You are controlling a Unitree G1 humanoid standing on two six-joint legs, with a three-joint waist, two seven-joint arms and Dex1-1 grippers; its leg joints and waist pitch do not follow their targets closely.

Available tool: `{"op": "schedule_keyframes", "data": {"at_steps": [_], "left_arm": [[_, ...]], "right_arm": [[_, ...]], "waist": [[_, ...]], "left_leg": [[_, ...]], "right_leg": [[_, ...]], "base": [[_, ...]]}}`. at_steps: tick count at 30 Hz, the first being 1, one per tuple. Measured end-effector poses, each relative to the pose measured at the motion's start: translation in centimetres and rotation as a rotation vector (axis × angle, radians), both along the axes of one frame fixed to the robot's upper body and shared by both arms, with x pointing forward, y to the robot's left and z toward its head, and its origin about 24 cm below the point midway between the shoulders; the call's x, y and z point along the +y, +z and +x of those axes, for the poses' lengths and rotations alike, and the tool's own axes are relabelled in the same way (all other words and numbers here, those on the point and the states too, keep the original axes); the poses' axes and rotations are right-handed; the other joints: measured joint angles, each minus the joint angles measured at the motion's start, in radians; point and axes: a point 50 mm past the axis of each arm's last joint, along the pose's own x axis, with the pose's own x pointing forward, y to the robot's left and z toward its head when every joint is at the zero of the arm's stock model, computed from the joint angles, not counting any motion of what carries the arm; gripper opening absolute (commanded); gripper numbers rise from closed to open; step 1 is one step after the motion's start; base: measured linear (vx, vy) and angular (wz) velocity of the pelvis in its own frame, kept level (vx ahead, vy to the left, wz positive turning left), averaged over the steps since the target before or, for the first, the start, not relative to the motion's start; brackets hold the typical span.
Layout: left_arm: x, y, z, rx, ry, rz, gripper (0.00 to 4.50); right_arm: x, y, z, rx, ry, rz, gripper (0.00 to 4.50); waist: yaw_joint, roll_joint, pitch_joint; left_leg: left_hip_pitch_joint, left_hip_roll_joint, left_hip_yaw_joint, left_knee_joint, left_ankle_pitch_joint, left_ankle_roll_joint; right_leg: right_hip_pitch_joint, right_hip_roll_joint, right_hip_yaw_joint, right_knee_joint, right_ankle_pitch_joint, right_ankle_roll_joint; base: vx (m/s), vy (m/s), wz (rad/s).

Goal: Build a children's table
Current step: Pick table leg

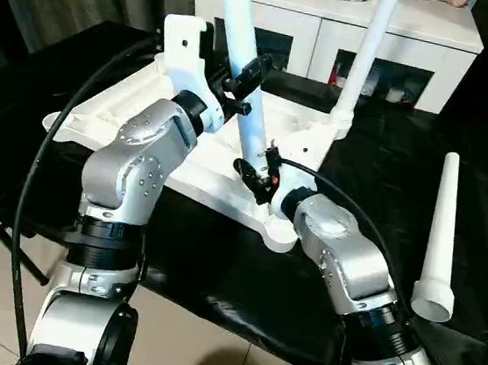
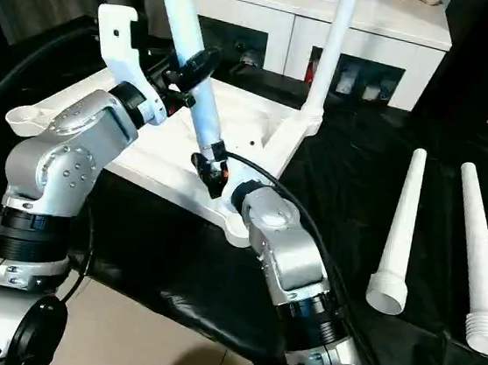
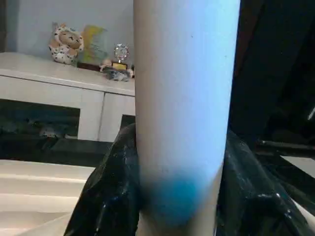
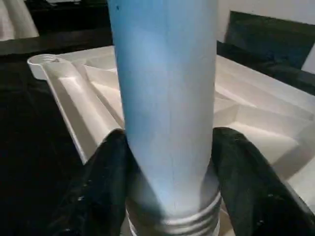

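Head view, both arms at work on one leg. Tabletop [image 1: 205,174] lies upside down on the black-covered desk [image 1: 216,276], ribbed underside up, round corner sockets showing; its near corner socket [image 1: 281,231] sits at approx. 6 o'clock of the held leg's base. Held leg [image 1: 243,77] stands tilted over the tabletop's middle, upper end leaning toward 11 o'clock and running off the frame's top. Left gripper [image 1: 242,85] is clamped on this leg partway up; the left wrist view shows its black fingers [image 3: 106,191] pressed against both sides of the tube. Right gripper [image 1: 258,171] sits at the leg's lower end, just above the tabletop; in the right wrist view its fingers [image 4: 106,182] bracket the tube close above the threaded end [image 4: 172,223], one per side, touching or very nearly so; whether they squeeze it cannot be told. A second leg [image 1: 364,60] already stands upright in the far corner socket, at approx. 2 o'clock of the held leg. Two loose legs lie on the desk at 3 o'clock, well apart from the tabletop, side by side, wide ends toward the robot: the nearer one [image 1: 440,240] and the outer one [image 2: 477,262]. White cabinet [image 1: 418,44] with dark glass doors stands at 12 o'clock beyond the desk, w/ small ornaments [image 3: 66,42] on top.
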Motion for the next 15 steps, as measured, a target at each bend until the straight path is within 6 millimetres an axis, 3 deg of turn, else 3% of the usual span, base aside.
{"op": "schedule_keyframes", "data": {"at_steps": [4,7,10,15], "left_arm": [[0.3,0.2,-0.2,-0.028,-0.057,0.046,1.8],[1.1,0.1,-0.9,-0.014,-0.189,0.071,2.5],[1.5,-0.6,-2.1,0.049,-0.386,0.059,2.66],[1.8,-0.4,-2.9,0.086,-0.539,0.012,3.05]], "right_arm": [[-0.2,0.1,-0.2,0.0,0.087,0.02,2.07],[-0.8,-0.1,-0.8,0.019,0.184,0.045,1.98],[-1.5,-0.1,-1.6,0.048,0.315,0.089,1.93],[-2.4,0.6,-2.3,0.062,0.445,0.133,1.91]], "waist": [[0.0,0.0,0.0],[0.001,0.0,0.0],[0.001,0.001,0.0],[0.002,0.001,0.0]], "left_leg": [[0.0,0.0,0.0,0.0,0.0,0.0],[0.0,0.0,0.0,0.0,0.0,0.0],[0.0,0.0,0.0,0.0,0.0,0.0],[0.002,0.0,0.0,0.003,0.0,0.0]], "right_leg": [[0.0,0.0,0.0,0.0,0.0,0.0],[0.0,0.0,0.0,0.0,0.0,0.0],[0.0,0.0,0.0,0.0,0.0,0.0],[0.001,0.0,0.0,0.005,0.001,-0.001]], "base": [[0.0,0.0,0.0],[0.0,0.0,0.0],[0.0,0.0,0.0],[0.0,0.0,0.0]]}}
